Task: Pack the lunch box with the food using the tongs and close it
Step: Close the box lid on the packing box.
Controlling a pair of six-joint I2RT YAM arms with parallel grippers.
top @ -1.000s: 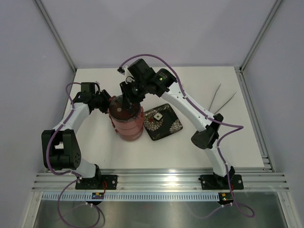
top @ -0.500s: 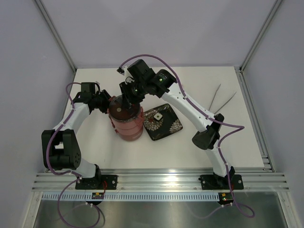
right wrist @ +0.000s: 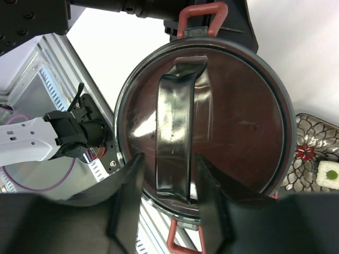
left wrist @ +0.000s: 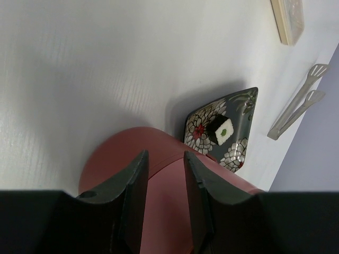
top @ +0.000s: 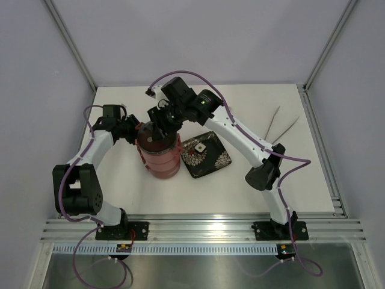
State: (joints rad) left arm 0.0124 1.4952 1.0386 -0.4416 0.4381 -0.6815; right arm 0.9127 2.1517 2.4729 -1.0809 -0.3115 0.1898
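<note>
Three dusty-red round bowls (top: 160, 159) stacked, grey handled lid (right wrist: 238, 116) seated; closing step, I judge. My right gripper (right wrist: 169, 161) released astride handle; left gripper (left wrist: 164, 159) grasp unclear. Next: secure red side clasps (right wrist: 197, 13).

I register 1 black square flower-patterned plate (top: 213, 161) lying flat on the white bench (top: 192, 192), around mid-bench, well clear of all 4 edges. 1 small white square (top: 200, 146) with a green dot rests on its far-left part.
</note>
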